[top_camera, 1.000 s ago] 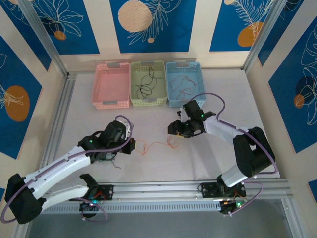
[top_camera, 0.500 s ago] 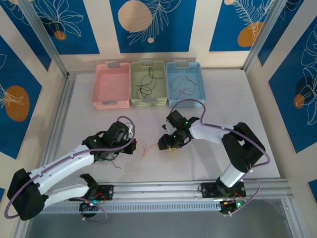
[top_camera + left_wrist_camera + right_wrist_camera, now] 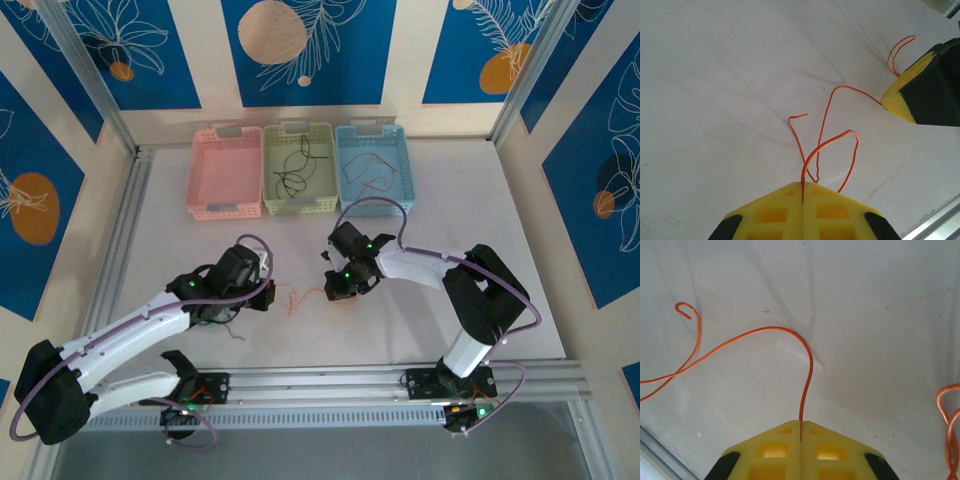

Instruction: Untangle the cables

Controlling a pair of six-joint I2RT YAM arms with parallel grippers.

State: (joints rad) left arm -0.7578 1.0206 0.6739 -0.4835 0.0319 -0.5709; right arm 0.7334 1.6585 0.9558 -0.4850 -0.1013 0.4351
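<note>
So the orange wire is thin and loopy, sagging low over the table, one part pinched in the left gripper and another in the right gripper. A black wire lies loosely curled in the green basket, and a reddish wire in the blue basket.

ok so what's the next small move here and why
probably ease the two arms slowly apart: the left fingers and right fingers are both shut on the orange wire, which loops and crosses itself between them on the table.
</note>
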